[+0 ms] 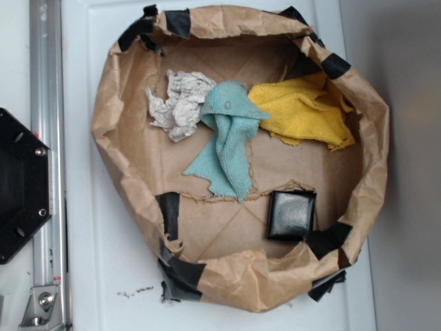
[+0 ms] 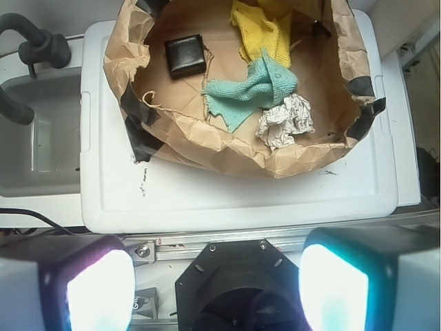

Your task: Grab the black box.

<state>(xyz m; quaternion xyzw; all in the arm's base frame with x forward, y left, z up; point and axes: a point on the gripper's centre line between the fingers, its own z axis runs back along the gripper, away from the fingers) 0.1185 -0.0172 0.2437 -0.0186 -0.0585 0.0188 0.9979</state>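
exterior view: black box (image 1: 291, 214) lies flat, squarish.

A white tabletop (image 1: 103, 276) sits beside a metal rail (image 1: 47, 138), with a grey sink basin (image 2: 38, 138) adjoining.

Box (image 1: 291, 214) in paper basin (image 1: 124, 165), three cloths (image 1: 227, 131) (side by side) apart from it

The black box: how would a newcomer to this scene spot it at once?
Find the brown paper basket on the white surface. The black box lies flat on its floor, apart from the three cloths. It is glossy, squarish and rigid, unlike the flat black tape patches on the rim.
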